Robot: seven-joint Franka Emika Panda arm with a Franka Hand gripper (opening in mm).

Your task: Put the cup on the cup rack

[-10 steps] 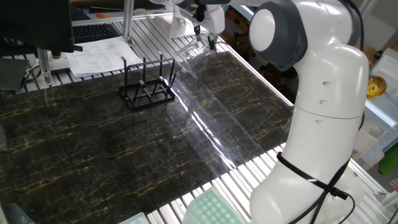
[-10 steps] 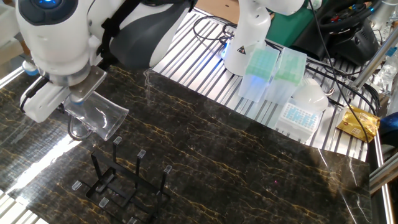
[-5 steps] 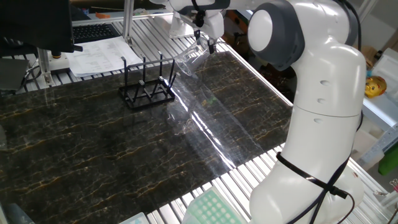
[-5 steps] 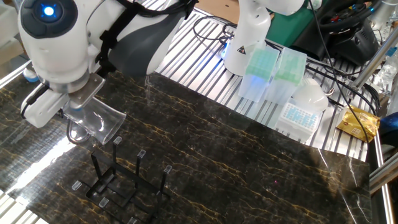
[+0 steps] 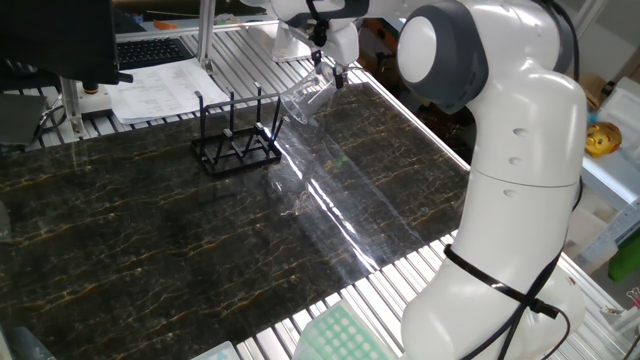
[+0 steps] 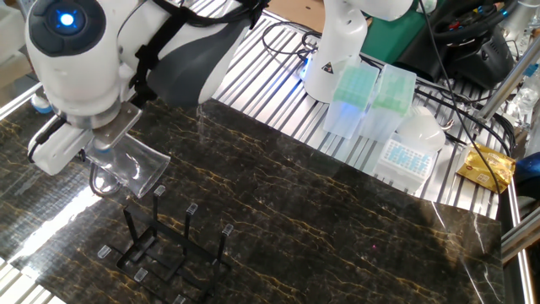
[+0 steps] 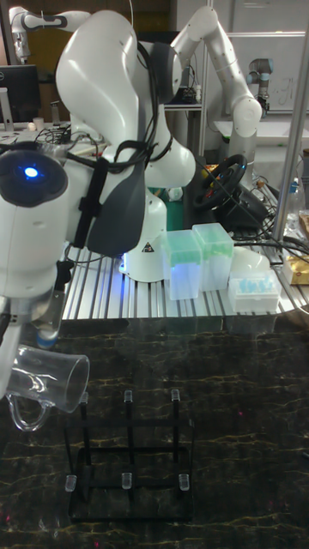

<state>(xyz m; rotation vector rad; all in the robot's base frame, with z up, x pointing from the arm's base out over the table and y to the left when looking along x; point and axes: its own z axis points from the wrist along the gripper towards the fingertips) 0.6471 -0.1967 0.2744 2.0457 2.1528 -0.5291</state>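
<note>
Holding the cup tipped on its side in the air, pincer pinching its base end, mouth opening toward the rack. Clear glass, thick-walled, loop handle hanging underneath; hard to pick out in one fixed view against the glare, only a pale outline near. Hanging above and just beside the rack, not touching any peg. Black wire rack standing upright on the dark marbled desk, thin pegs with pale tips, all bare. Same rack in one fixed view at. Behind the desk on the slatted metal surface: green-lidded tip boxes, a white box, a yellow packet. Papers lying near the rack's far side. Between cup and pegs nothing but air
</note>
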